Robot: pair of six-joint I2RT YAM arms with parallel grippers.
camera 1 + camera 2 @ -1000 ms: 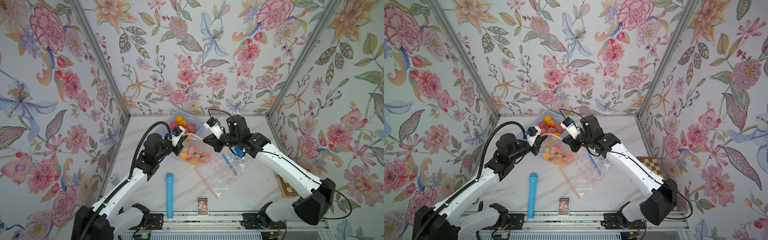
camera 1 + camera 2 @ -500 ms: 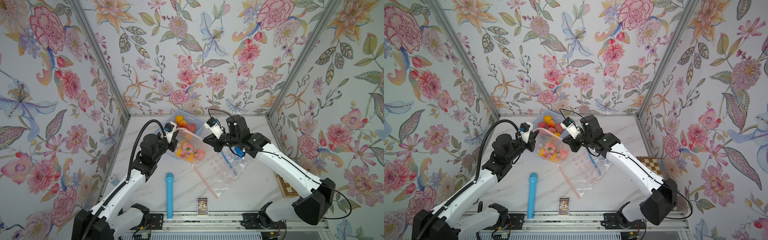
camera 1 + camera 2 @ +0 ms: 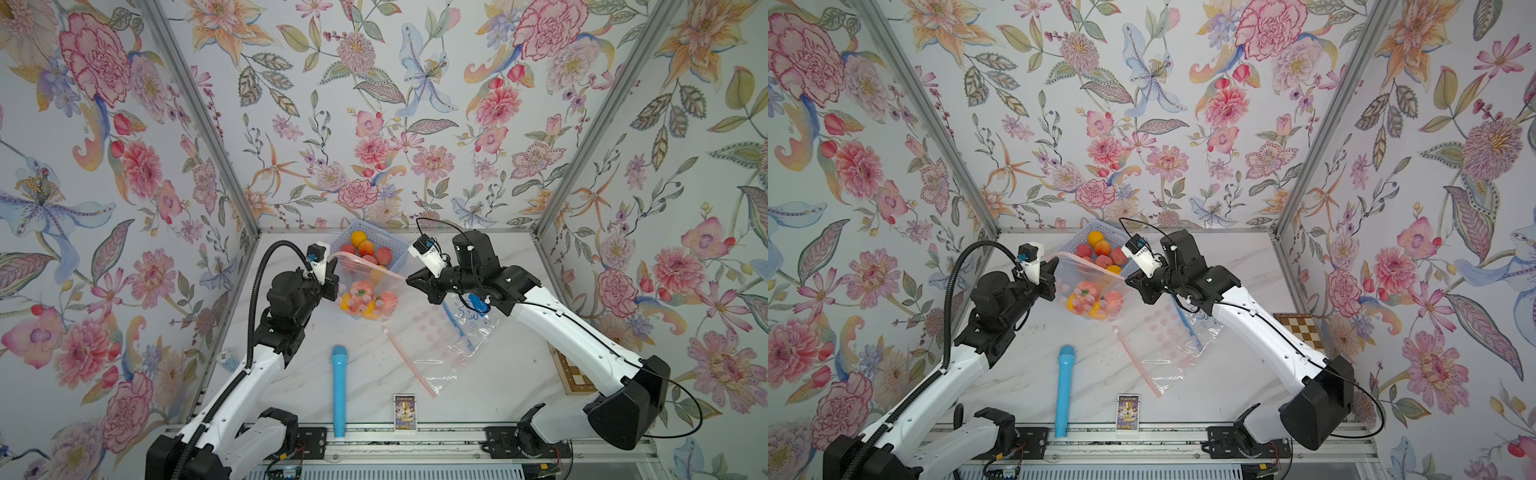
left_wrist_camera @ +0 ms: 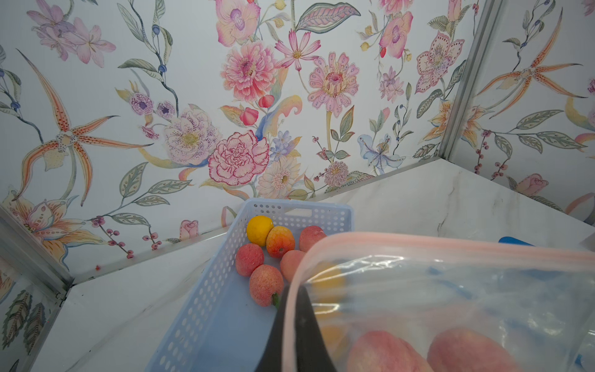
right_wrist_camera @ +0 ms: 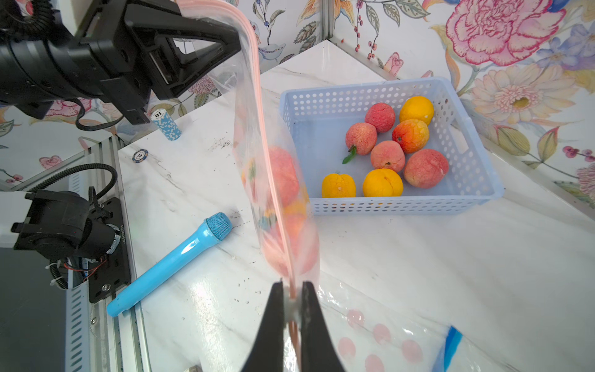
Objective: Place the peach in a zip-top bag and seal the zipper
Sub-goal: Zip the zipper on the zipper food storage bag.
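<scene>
The white marble surface point(image 3: 498, 382) carries all items. A flat clear bag point(image 3: 436, 340) printed with pink dots lies right of centre. The zip-top bag point(image 3: 357, 274) hangs between the two arms, just to the near side of the blue perforated basket point(image 5: 402, 206), which stands at far centre and contains pink and yellow fruit. A blue toy microphone point(image 3: 338, 390) lies near, left of centre. The left end effector point(image 4: 290, 299) is clamped on the left end of the bag's pink zipper strip. The right end effector point(image 5: 291, 290) is clamped on the right end, so the strip runs in a line between them. A small card box point(image 3: 405, 411) stands at the near edge. The peach point(image 3: 360, 289) sits inside the zip-top bag among other fruit.
</scene>
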